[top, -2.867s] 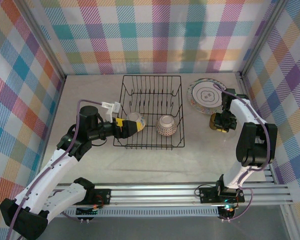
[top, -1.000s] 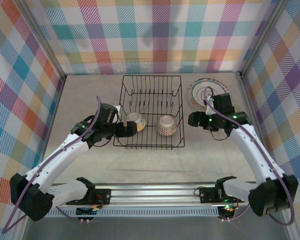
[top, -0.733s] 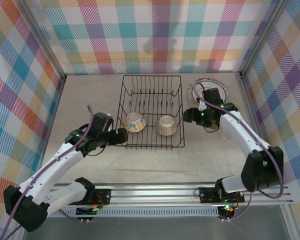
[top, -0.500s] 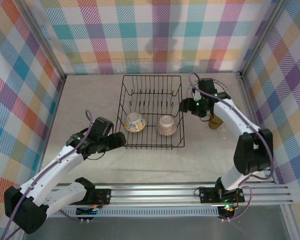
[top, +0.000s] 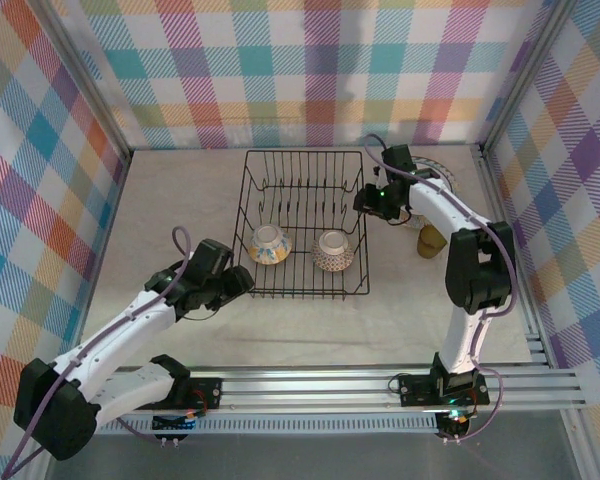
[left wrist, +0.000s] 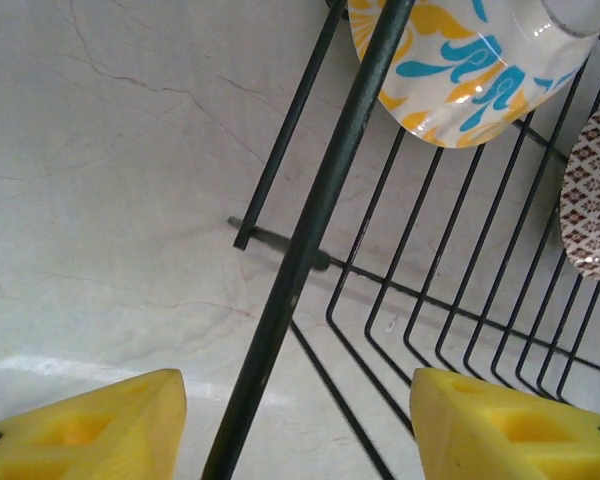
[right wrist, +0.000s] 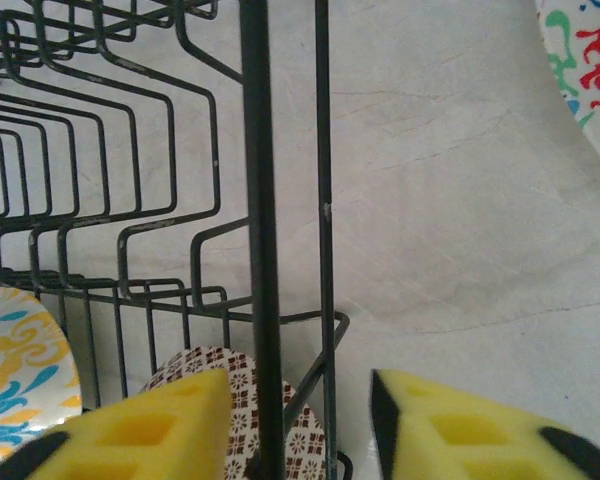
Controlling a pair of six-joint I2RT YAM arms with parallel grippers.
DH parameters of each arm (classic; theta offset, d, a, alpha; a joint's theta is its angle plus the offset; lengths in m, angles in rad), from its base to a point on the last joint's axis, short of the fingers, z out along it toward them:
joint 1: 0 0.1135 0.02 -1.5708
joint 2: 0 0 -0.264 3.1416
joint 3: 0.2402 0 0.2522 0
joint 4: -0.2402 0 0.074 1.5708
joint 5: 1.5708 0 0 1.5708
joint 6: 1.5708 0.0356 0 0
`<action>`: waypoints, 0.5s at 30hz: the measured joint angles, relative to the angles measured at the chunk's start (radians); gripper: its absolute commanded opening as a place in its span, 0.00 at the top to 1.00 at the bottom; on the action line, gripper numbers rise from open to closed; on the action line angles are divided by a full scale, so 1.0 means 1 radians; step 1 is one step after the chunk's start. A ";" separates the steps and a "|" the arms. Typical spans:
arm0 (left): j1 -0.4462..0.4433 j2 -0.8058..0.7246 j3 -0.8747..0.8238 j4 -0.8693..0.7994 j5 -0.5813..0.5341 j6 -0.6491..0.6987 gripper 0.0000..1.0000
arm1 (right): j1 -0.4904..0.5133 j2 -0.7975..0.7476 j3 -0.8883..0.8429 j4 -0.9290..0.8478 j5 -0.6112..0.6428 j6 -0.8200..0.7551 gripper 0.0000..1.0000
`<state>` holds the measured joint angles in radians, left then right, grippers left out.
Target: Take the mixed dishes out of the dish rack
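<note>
Both arms have swung in on the dish rack (top: 302,153). The left gripper (top: 242,282) has backed away from the blue-and-yellow bowl (top: 268,243) and now sits low at the rack's near left corner. Its jaws have narrowed but are still parted. In the left wrist view the yellow fingers (left wrist: 90,425) stand either side of the corner rim wire, with clear space on both sides and nothing gripped.

That bowl lies just ahead of the gripper, inside the wires. The brown-patterned bowl (top: 333,250) is further ahead and off to the side, so both bowls are still in the rack.

Across to the right gripper (top: 365,200), which has left the table (top: 180,200) side and come over to the rack's right rim. Its jaws are narrowing too, about half apart, and they straddle the upright rim wire. One pad looks close to the wire, but I can't call it a clamp yet.

The brown bowl sits just below and inside this gripper. The amber cup (top: 431,240) and the patterned plate (right wrist: 590,60) lie behind it, out on the table.

My read is that the unloading is partly done and both grippers are lining up on the rack frame itself, perhaps to steady or shift it. Two bowls remain to come out.
</note>
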<state>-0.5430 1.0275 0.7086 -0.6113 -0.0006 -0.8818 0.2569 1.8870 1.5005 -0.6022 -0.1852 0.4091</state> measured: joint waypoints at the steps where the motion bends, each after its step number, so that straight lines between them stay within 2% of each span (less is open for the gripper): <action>1: 0.000 0.014 -0.002 0.012 0.000 -0.006 0.46 | 0.000 0.003 0.000 0.003 0.000 0.003 0.69; 9: 0.009 0.057 -0.002 0.037 -0.007 -0.021 0.72 | 0.005 0.001 -0.016 0.055 -0.026 0.035 0.94; 12: 0.037 0.058 -0.002 0.038 -0.004 -0.024 0.79 | 0.005 -0.013 -0.041 0.083 -0.032 0.047 1.00; 15: 0.067 0.066 -0.001 0.040 0.011 -0.011 0.85 | 0.005 -0.035 -0.079 0.119 -0.029 0.055 1.00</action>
<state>-0.4759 1.0935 0.7078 -0.5713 0.0109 -0.8925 0.2615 1.8523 1.4212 -0.4831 -0.2142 0.4644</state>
